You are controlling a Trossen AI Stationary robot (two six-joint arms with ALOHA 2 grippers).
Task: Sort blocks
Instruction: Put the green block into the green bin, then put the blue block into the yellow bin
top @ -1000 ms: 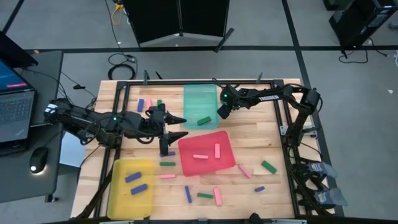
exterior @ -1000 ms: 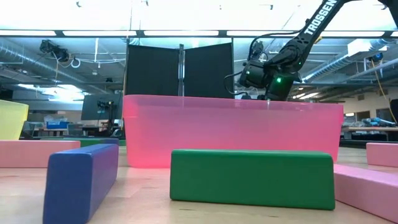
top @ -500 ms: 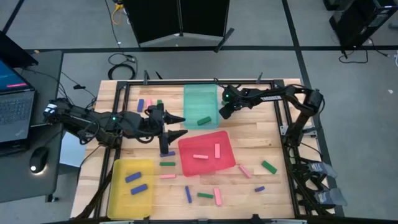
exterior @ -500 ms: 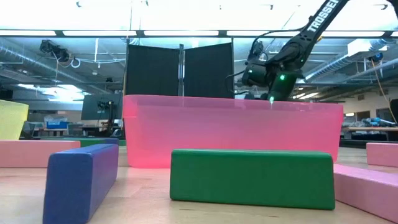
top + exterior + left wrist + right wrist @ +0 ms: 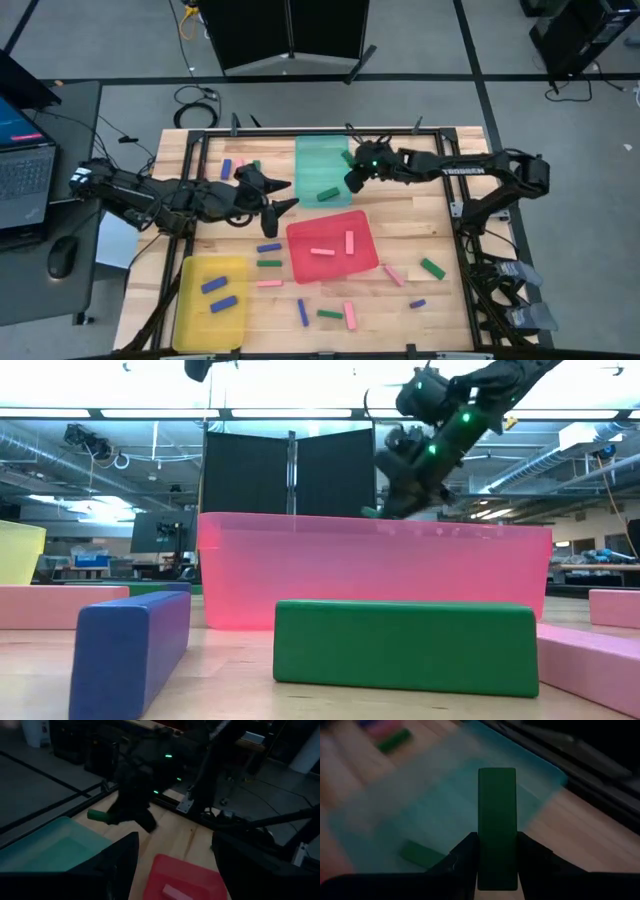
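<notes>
Jaws of our right gripper are clenched on a green block, which we hold above the teal tray, near its right edge, where another green block already lies. Our left gripper hangs with released jaws over the tabletop, just left of the teal tray, holding nothing.
</notes>
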